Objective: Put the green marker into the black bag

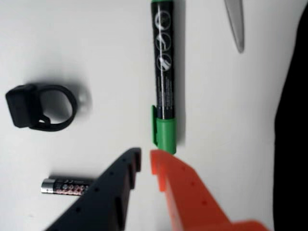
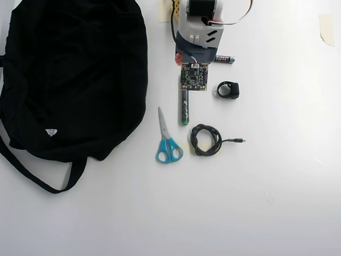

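Near the counter's top middle: tool poised just short of the green cap, one finger black, one orange, narrow gap between the tips, holding nothing.
Green marker: flat on the white counter, unheld, cap end nearest the tool in the wrist view; in the overhead view partly hidden under the arm's camera board, only the lower barrel and green end showing.
Black bag: well apart from the marker, far left in the overhead view, slumped, mouth not clearly visible.
Risk, opening: too slim for the barrel as it stands; likely to push the marker along instead of straddling it.
Risk, roll: round barrel, prone to spin away if only one finger touches.
Risk, neighbours: battery beside the black finger, scissors between marker and bag, both easy to knock.
Risk, drop-off: marker possibly landing on top of the closed fabric.
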Controlling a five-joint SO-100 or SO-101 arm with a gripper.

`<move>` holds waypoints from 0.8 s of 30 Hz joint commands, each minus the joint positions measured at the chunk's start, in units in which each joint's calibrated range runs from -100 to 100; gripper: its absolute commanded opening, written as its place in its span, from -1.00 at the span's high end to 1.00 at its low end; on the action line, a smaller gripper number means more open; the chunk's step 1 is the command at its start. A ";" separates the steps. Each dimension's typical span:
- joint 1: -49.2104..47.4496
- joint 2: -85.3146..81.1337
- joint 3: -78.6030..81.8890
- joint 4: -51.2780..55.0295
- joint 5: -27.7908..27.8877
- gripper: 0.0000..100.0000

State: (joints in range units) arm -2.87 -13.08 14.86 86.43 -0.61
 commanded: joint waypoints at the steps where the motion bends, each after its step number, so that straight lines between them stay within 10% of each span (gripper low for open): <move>1: -0.05 -0.12 0.15 -0.64 0.24 0.96; 24: -0.50 4.86 4.73 -9.08 0.19 0.96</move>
State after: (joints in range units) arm -3.01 -9.01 20.75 78.10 -0.61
